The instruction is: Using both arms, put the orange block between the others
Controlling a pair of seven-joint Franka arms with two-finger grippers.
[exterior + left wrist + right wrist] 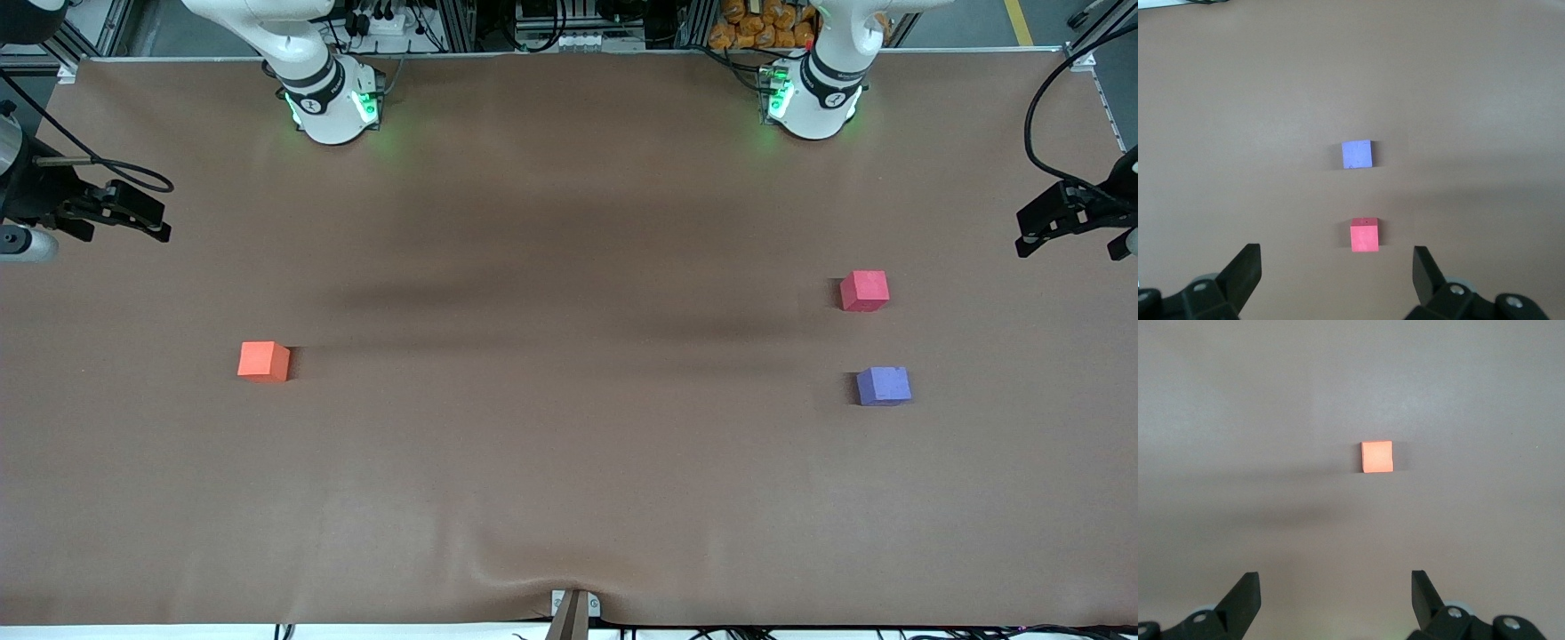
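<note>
The orange block (263, 361) (1377, 457) rests alone on the brown table toward the right arm's end. The others stand toward the left arm's end: a pinkish-red cube (864, 291) (1365, 235) and, nearer the front camera, a purple-blue cube (883, 386) (1357, 155), with a gap between them. My right gripper (147, 218) (1335, 587) hangs open and empty above the table's edge at its own end. My left gripper (1067, 233) (1337, 267) hangs open and empty above its end of the table, apart from both cubes.
A brown cloth covers the table (569, 462), with a raised wrinkle (533, 569) by a clamp (573, 612) at the front edge's middle. The two arm bases (333, 102) (813, 98) glow green along the back edge. Cables and racks stand outside the table.
</note>
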